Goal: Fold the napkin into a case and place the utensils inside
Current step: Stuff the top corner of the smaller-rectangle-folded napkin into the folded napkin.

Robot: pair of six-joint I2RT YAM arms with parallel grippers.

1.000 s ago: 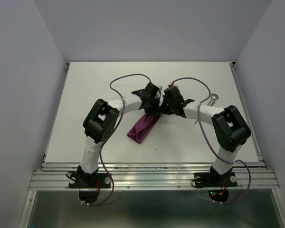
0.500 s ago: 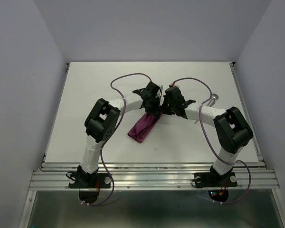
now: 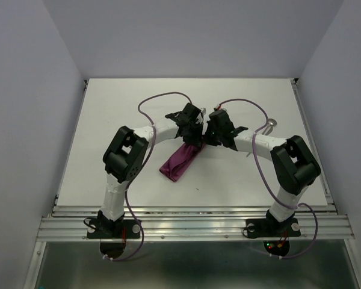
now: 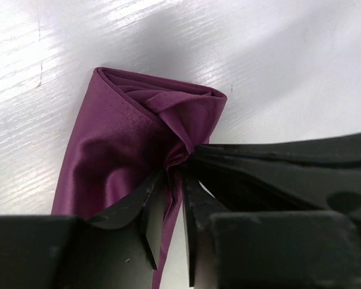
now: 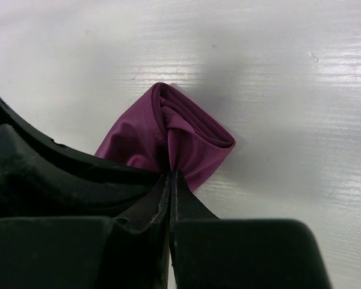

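Converging inward, right end effector (image 5: pixel 170 176) clamped on napkin (image 5: pixel 189 135); left end effector (image 4: pixel 173 189) parted

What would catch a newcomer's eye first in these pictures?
The plum-purple napkin, bunched into a narrow bundle, stands out at the middle of the white table. At its far end the right gripper is shut on a pinch of cloth, and the left gripper beside it has its jaws slightly parted. A shiny spoon lies toward the table's right edge.
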